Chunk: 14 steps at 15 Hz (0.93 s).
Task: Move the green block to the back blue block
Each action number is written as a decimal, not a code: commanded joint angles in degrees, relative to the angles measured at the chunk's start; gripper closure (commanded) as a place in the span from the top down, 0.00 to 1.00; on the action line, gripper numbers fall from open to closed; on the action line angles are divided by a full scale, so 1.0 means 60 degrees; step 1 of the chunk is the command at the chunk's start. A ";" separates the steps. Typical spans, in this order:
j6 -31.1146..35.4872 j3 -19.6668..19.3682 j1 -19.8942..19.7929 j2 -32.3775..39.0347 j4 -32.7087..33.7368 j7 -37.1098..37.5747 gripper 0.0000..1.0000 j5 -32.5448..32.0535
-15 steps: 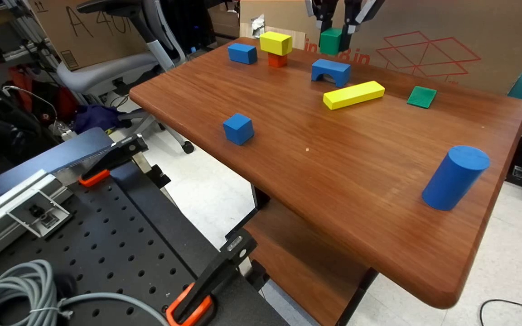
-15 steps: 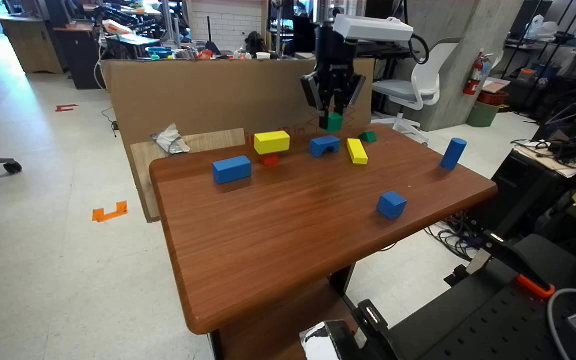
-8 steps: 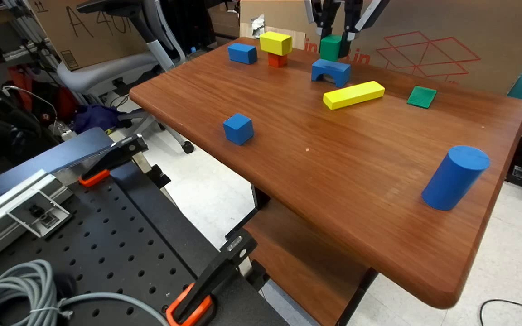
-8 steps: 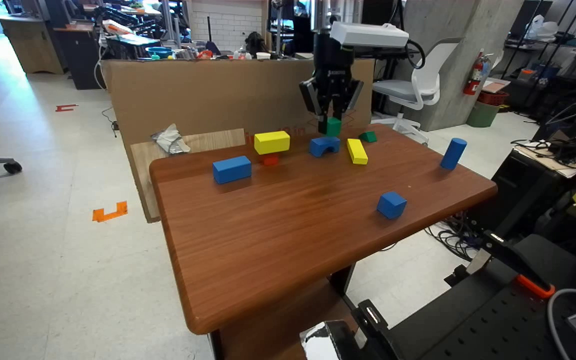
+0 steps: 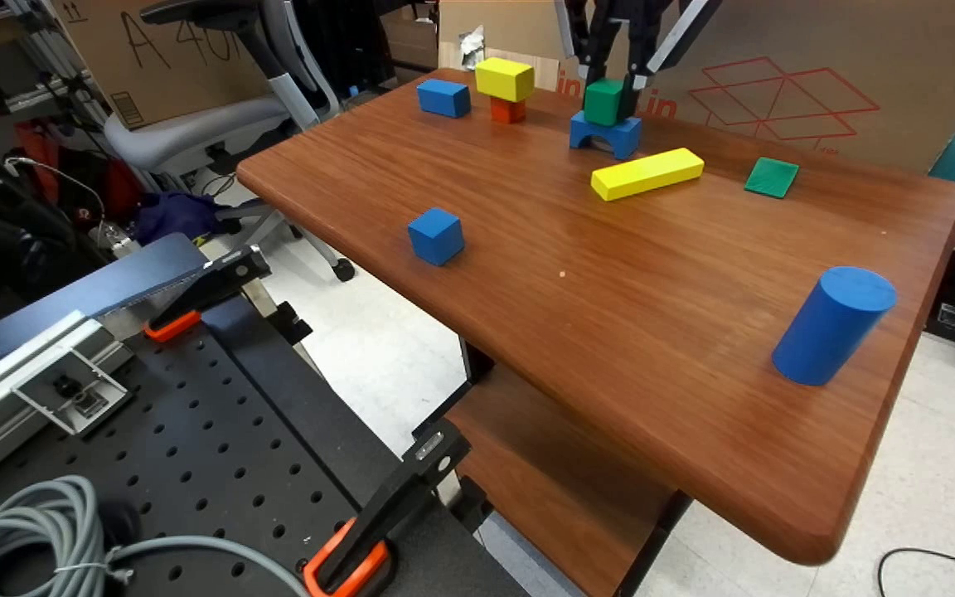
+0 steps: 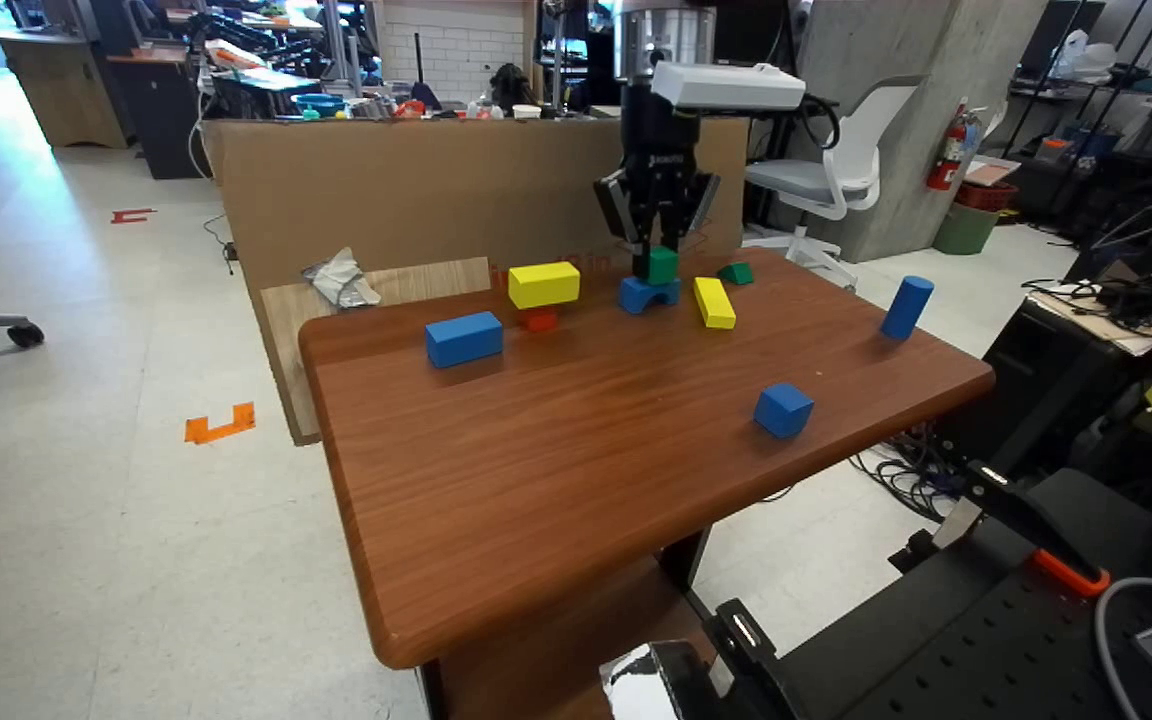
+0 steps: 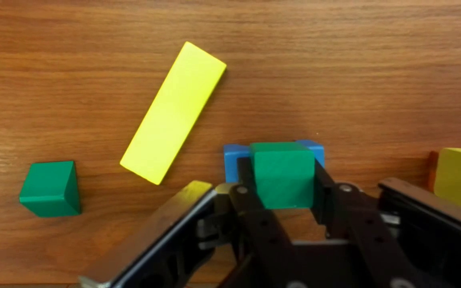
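The green block (image 5: 603, 102) is a small dark-green cube between my fingers; it also shows in an exterior view (image 6: 663, 264) and the wrist view (image 7: 283, 178). My gripper (image 5: 611, 89) points down and is shut on the cube, with a finger pad against each side. The back blue block (image 5: 607, 138) is a low blue arch on the table, directly under the cube in both exterior views. The cube hides part of the arch's top, and its ends show on both sides in the wrist view (image 7: 233, 161). Cube and arch look touching or nearly so; I cannot tell exactly.
A yellow bar (image 5: 648, 174) lies close to the arch. A yellow block (image 5: 505, 80) sits on a red one (image 5: 508, 110). Also on the table are blue blocks (image 5: 443, 98) (image 5: 436, 236), a green wedge (image 7: 50, 188) and a blue cylinder (image 5: 834, 325). Cardboard (image 6: 416, 190) stands behind.
My gripper has moved down with the green cube held in it, from above the arch to its top. The other blocks have not moved.
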 commanded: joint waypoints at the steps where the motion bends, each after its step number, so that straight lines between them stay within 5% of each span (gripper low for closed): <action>1: -0.0576 -0.0024 0.0054 0.0341 0.0667 -0.0027 0.60 -0.0074; 7: -0.0400 0.0055 0.0001 -0.0206 0.0340 -0.0121 0.99 0.0023; 14: 0.0466 0.0111 0.0057 -0.3315 -0.2430 0.0856 1.00 0.0494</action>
